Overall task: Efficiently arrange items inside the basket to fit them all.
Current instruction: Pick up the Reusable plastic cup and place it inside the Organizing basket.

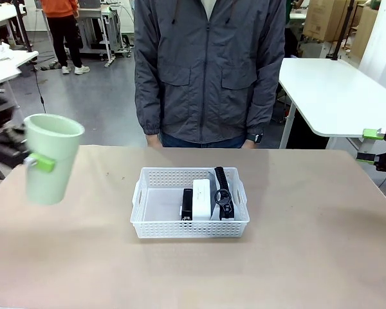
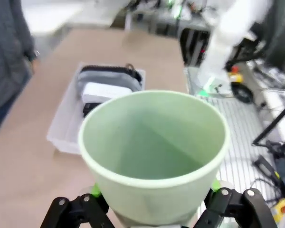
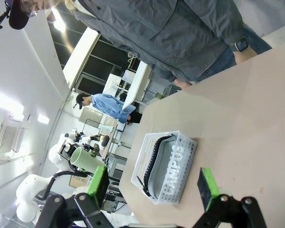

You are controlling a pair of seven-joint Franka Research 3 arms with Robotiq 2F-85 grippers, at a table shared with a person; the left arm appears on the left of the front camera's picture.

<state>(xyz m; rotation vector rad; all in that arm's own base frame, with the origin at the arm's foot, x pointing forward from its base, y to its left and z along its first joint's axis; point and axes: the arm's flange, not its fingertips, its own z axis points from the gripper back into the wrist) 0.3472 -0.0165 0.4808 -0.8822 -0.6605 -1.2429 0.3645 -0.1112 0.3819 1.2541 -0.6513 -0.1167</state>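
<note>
Basket (image 1: 190, 225): white, perforated sides, cut-out handles, sitting at mid-table on the tan table (image 1: 309, 257), long sides parallel to the near edge. Three items sit in its right half, left half bare floor. Black stapler (image 1: 187, 203) lies leftmost of the three; white box (image 1: 201, 198) is just beside it on the right, touching or nearly so; grey pouch (image 1: 213, 187) stands against the right wall with its black strap (image 1: 222, 193) running along the top.

Pale green cup (image 1: 50, 158): held off the table, above the left edge and well apart from the basket, upright with mouth up and tilted slightly. Left gripper (image 1: 38, 163) pinches the cup's wall from both sides; one green pad (image 1: 44, 164) shows on the cup's near side in the front view. Left wrist view looks straight into the cup (image 2: 154, 152), empty inside, with the basket (image 2: 61, 128) and its contents beyond it.

Right gripper (image 1: 376, 147): at the right edge of the table, off the surface, fingers spread apart, nothing between them. Right wrist view confirms the gap between its green pads (image 3: 208, 187); the basket (image 3: 173, 166) lies ahead of it.

Person (image 1: 209, 71) in a grey jacket stands at the far edge; hands not clearly seen.
</note>
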